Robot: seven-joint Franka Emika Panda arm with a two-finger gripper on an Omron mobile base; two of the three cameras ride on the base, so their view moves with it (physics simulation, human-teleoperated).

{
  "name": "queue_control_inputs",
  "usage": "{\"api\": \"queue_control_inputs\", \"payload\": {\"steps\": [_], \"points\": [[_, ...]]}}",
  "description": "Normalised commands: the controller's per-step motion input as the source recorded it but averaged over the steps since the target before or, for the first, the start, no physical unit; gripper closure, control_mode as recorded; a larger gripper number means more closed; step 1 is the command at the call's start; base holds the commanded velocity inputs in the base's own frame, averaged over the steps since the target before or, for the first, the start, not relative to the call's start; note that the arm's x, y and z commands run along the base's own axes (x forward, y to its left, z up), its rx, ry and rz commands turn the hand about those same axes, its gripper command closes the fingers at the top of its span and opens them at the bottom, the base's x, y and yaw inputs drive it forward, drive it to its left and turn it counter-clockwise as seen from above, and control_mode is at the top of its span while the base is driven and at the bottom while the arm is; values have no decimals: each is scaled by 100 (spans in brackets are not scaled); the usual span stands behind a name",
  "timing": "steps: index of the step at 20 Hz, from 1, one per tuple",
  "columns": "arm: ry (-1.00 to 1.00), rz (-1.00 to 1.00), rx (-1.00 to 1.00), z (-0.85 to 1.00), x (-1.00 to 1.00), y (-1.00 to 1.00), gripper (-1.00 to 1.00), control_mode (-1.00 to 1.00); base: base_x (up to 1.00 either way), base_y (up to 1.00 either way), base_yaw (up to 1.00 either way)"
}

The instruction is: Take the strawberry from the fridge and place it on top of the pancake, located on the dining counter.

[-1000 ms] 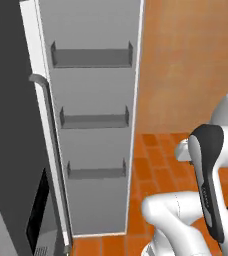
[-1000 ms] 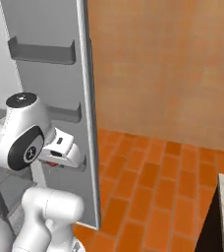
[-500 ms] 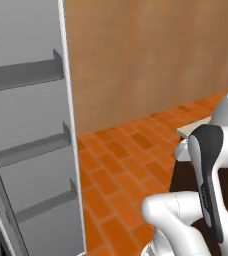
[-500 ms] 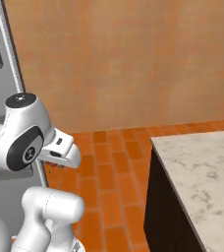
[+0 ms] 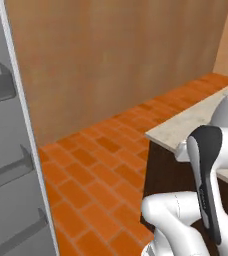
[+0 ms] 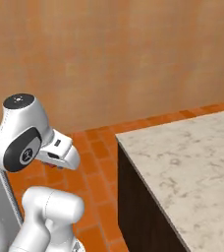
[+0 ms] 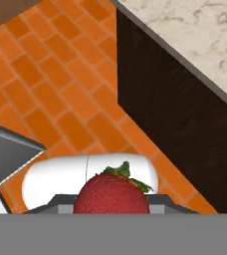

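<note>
— Where is the small red strawberry with green leaves?

— Pinched in the claw, right at its tips; below it lies orange brick floor.

— And the beige marble-topped table with a dark wood base?

— To the right; its visible top is bare.

— Anything holding things?

— The grey fridge door on the left carries three shelves; I cannot see their contents; one strawberry counted.

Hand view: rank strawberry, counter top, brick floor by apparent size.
1. Brick floor
2. Counter top
3. Strawberry, though it sits closest to the camera, so it looks bigger than it really is.
</note>
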Motion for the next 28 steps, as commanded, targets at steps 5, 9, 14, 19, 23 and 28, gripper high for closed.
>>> {"api": "queue_control_inputs", "payload": {"steps": [5, 9, 14, 19, 23, 28], "points": [[0, 0, 0, 0, 0, 0, 100, 100, 33, -5, -46], [0, 0, 0, 0, 0, 0, 100, 100, 70, 44, -19], [0, 0, 0, 0, 0, 0, 100, 100, 77, 31, 15], [0, 0, 0, 0, 0, 0, 100, 100, 54, 7, 38], [0, 0, 0, 0, 0, 0, 100, 100, 50, 0, 38], [0, 0, 0, 0, 0, 0, 100, 100, 62, -23, 40]]}}
